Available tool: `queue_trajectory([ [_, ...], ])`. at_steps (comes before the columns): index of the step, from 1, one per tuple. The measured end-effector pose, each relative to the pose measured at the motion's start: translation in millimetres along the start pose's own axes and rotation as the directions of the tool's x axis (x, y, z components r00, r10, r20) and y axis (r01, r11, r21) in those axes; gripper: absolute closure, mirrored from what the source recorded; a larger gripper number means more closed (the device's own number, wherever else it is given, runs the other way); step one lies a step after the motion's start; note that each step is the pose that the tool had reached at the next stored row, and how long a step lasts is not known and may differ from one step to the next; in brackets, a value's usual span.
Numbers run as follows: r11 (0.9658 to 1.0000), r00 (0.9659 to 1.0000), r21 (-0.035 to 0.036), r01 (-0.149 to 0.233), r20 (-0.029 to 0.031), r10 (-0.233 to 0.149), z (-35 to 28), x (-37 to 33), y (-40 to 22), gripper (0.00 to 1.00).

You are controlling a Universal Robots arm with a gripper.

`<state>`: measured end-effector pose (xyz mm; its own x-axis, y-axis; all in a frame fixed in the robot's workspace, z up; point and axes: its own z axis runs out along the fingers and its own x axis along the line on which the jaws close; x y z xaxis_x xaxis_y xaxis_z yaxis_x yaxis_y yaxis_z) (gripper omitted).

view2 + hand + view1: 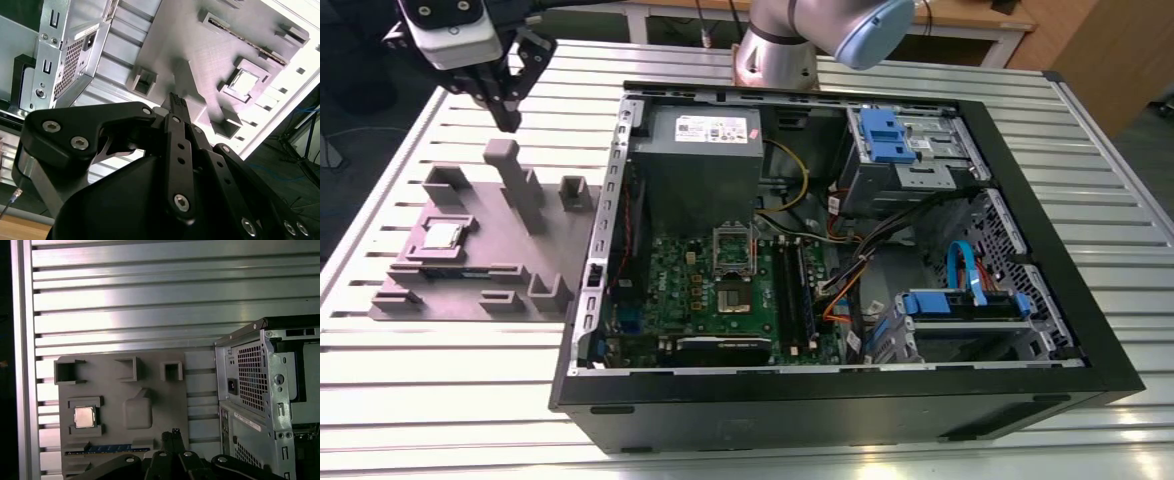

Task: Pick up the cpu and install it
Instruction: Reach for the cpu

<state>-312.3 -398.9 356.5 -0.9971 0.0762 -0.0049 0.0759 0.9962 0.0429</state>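
1. Silver-grey and square, the cpu (443, 235) lies flat in a square recess of the grey-purple fixture (480, 258). The fixture rests on the slatted aluminium table (454, 400), just beside the open computer case (827, 385) on the exterior view's left.
2. Black, the gripper (508, 122) hangs above the fixture's far edge near its tallest post (507, 170), well apart from the cpu. Its fingers are pressed together with nothing between them.
3. In both wrist views the cpu (243, 81) (84, 417) sits in its pocket, beyond the closed fingertips (176, 100) (172, 434).
4. Inside the case, the green motherboard (781, 290) carries a rectangular metal socket frame (734, 245).
5. A white label (716, 128) lies on the grey power supply (700, 165); its print is too small to read.
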Motion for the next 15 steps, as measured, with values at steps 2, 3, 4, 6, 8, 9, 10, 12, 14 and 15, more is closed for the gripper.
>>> queue_trajectory([
  [2, 1.0000, 1.0000, 0.0000, 0.000, -0.0001, 0.000, 0.0, 0.5, 0.0, 0.90],
  [3, 1.0000, 1.0000, 0.0001, 0.000, -0.0001, 0.000, 0.0, 0.7, 0.0, 0.90],
  [4, 1.0000, 1.0000, 0.0001, 0.000, -0.0001, 0.000, 0.0, 1.0, -0.1, 0.90],
  [6, 1.0000, 1.0000, 0.0000, 0.000, -0.0001, 0.000, 0.0, 1.4, -0.1, 0.90],
  [8, 1.0000, 1.0000, 0.0000, 0.000, -0.0001, 0.000, 0.0, 1.9, -0.1, 0.90],
  [9, 1.0000, 1.0000, 0.0000, 0.000, 0.0000, 0.000, 0.0, 2.1, -0.2, 0.90],
  [10, 1.0000, 1.0000, 0.0000, 0.000, -0.0001, 0.000, 0.0, 2.4, -0.2, 0.90],
  [12, 1.0000, 1.0000, 0.0000, 0.000, 0.0000, 0.000, 0.0, 2.8, -0.2, 0.90],
  [14, 1.0000, 1.0000, 0.0000, 0.000, -0.0001, 0.000, 0.0, 3.3, -0.2, 0.90],
  [15, 1.0000, 1.0000, 0.0000, 0.000, -0.0001, 0.000, 0.0, 3.5, -0.3, 0.90],
])
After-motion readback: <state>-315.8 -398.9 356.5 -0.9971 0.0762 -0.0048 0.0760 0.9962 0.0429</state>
